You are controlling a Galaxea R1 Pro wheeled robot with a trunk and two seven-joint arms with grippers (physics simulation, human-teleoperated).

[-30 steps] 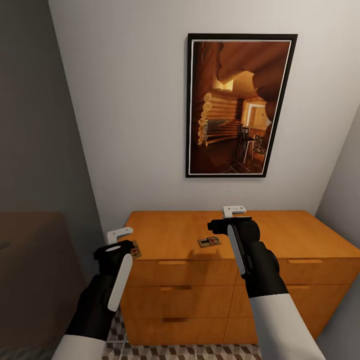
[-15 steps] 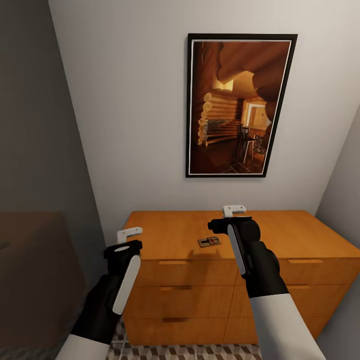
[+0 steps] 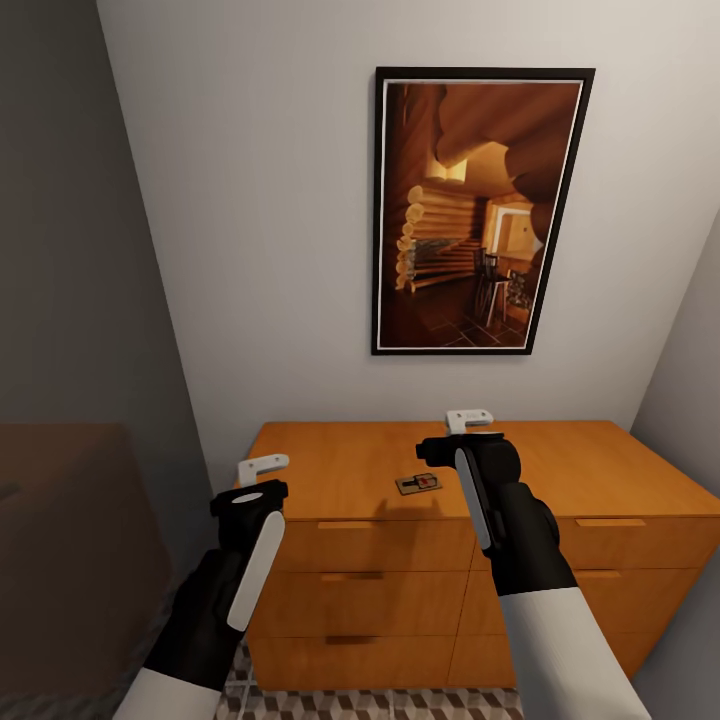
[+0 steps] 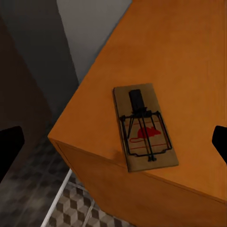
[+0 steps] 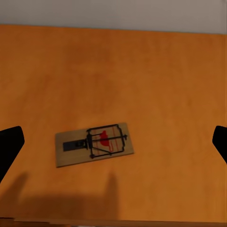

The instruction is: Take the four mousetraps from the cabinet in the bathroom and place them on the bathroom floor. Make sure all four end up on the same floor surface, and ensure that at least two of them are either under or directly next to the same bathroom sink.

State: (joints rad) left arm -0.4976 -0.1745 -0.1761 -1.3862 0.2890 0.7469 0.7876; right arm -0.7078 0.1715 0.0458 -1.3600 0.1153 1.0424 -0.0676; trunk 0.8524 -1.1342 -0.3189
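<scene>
Both grippers, left gripper and right gripper, hang spread wide over the mid-frame cabinet, and each mousetrap looks light, stiff, best pinched across its board edges.

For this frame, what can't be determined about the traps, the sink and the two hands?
- Trap count: two mousetraps show on the cabinet, one mid-top, one at its front corner; in the head view the left hand covers the corner one. The other two cannot be placed.
- Sink: outside all frames.
- Floor: cut off by the head view's bottom edge.
- Right hand: fingertips cut off by the wrist view's edges.
</scene>
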